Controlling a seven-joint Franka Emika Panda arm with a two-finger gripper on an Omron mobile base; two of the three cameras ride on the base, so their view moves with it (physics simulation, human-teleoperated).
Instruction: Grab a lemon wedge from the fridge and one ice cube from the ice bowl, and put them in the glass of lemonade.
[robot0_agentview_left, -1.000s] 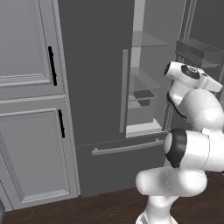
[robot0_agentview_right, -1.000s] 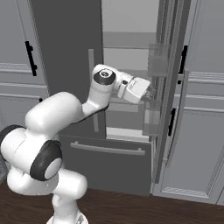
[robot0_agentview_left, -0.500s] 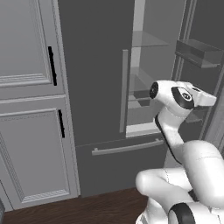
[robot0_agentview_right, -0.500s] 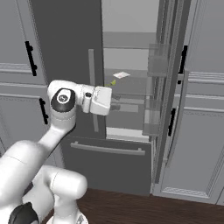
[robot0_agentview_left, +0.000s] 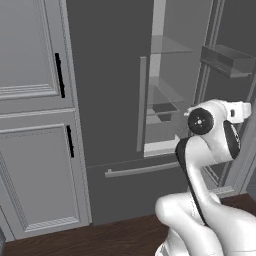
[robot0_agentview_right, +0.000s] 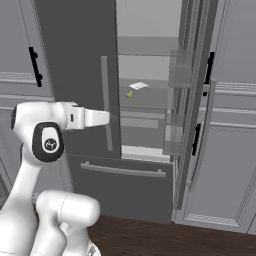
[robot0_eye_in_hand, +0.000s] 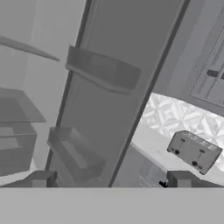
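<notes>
We face the open fridge (robot0_agentview_left: 110, 90); the right base view reveals the lemon wedge (robot0_agentview_right: 129, 93) shelved, our gripper (robot0_eye_in_hand: 109, 179) spread wide, empty.

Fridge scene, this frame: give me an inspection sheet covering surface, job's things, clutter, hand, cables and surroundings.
Surface: dark wood floor; pale fridge shelves.
Job's things: fridge, its right door swung open with door bins; lemon wedge, tiny and yellow-green, lies on a shelf beside a pale flat packet.
Clutter: nothing else seen on the shelves.
Hand: hand open, holding nothing, short of the shelves.
Cables: nothing seen.
Surroundings: light grey panelled cabinets with black handles; a grey toaster on a counter before a patterned tile wall.
</notes>
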